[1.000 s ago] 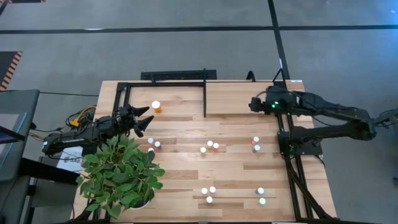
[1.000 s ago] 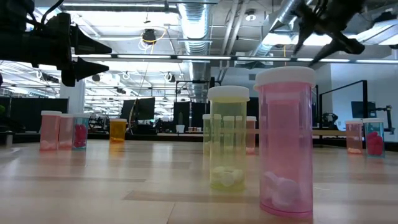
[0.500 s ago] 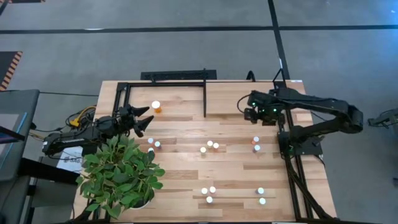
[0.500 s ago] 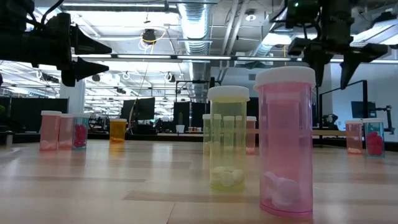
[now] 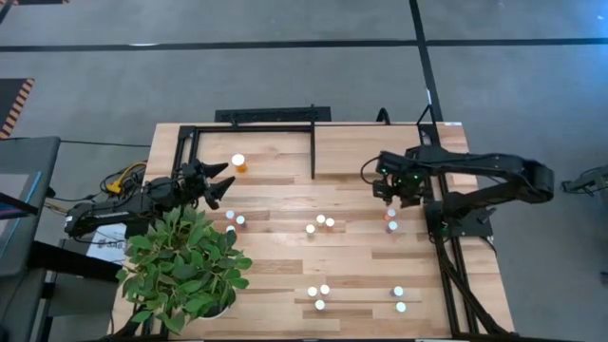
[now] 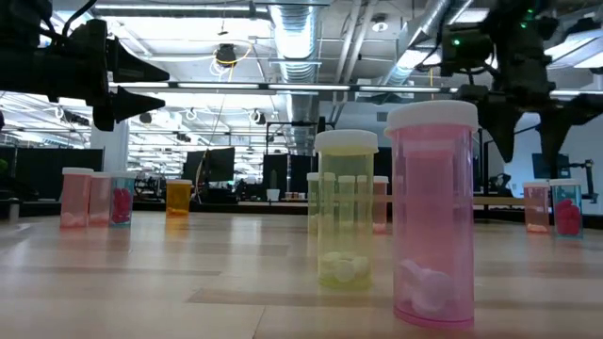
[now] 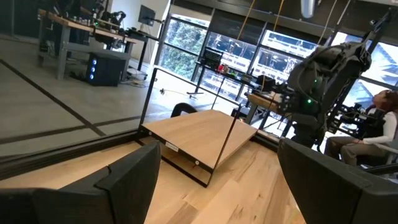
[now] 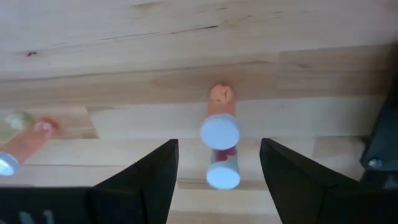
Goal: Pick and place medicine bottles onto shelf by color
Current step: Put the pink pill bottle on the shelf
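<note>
While the left tool (image 5: 220, 182) waits with fingers spread wide beside the plant (image 5: 185, 271), the right tool (image 8: 219, 163) hangs with fingers wide apart over two white-capped bottles (image 8: 219, 134) standing touching on the worktop (image 5: 361, 256). They lie directly below it, between its fingers. One orange bottle (image 5: 238, 162) sits well away, nearer the left tool.

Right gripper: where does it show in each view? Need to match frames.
High view: right gripper, right of centre, beside two white-capped bottles.
Low view: upper right, open, above what is likely the same bottles.
Left wrist view: right arm beyond the shelf; its fingers are unclear.
Right wrist view: own fingers at the bottom, bottles between them.
Shared landmark: that bottle pair.
</note>
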`<state>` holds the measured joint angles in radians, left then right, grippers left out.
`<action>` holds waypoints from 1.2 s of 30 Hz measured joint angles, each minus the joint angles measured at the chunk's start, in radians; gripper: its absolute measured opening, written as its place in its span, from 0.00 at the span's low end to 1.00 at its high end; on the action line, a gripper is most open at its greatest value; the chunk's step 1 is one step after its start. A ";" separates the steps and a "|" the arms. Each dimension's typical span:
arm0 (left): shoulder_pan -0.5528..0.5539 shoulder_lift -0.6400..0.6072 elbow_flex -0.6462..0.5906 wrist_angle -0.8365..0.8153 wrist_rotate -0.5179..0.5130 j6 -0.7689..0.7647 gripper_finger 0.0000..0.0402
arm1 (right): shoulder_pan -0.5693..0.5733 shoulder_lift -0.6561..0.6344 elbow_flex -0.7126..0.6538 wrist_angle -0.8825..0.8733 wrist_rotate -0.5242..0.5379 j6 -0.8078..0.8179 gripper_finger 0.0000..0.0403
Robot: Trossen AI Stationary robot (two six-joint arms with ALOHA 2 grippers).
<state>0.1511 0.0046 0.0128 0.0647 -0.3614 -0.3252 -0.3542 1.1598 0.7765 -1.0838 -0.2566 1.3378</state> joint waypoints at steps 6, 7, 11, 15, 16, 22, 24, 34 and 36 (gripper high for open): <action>0.000 0.000 0.000 0.000 0.000 0.000 0.78 | -0.001 -0.036 -0.084 0.080 -0.041 0.016 0.62; 0.000 0.000 0.000 0.000 0.000 0.000 0.78 | 0.003 -0.034 -0.094 0.085 -0.051 0.017 0.62; 0.000 0.000 0.000 0.000 0.000 0.000 0.78 | 0.021 -0.014 -0.100 0.117 -0.060 0.016 0.62; 0.000 0.000 0.000 0.000 0.000 0.000 0.78 | 0.045 0.024 -0.100 0.119 -0.060 0.016 0.62; 0.000 0.000 0.000 0.000 0.000 0.000 0.78 | 0.052 0.037 -0.100 0.119 -0.059 0.016 0.62; 0.000 0.000 0.000 0.000 0.000 0.000 0.78 | 0.067 0.113 -0.100 0.150 -0.059 -0.032 0.62; 0.000 0.000 0.000 0.000 0.000 0.000 0.78 | 0.064 0.134 -0.100 0.159 -0.059 -0.053 0.62; 0.000 0.000 0.000 0.000 0.000 0.000 0.78 | 0.064 0.151 -0.100 0.196 -0.027 -0.089 0.62; 0.000 0.000 0.000 0.000 0.000 0.000 0.78 | 0.064 0.151 -0.100 0.195 -0.024 -0.090 0.61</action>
<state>0.1511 0.0045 0.0129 0.0647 -0.3618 -0.3252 -0.2904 1.3109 0.6769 -0.8893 -0.2810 1.2480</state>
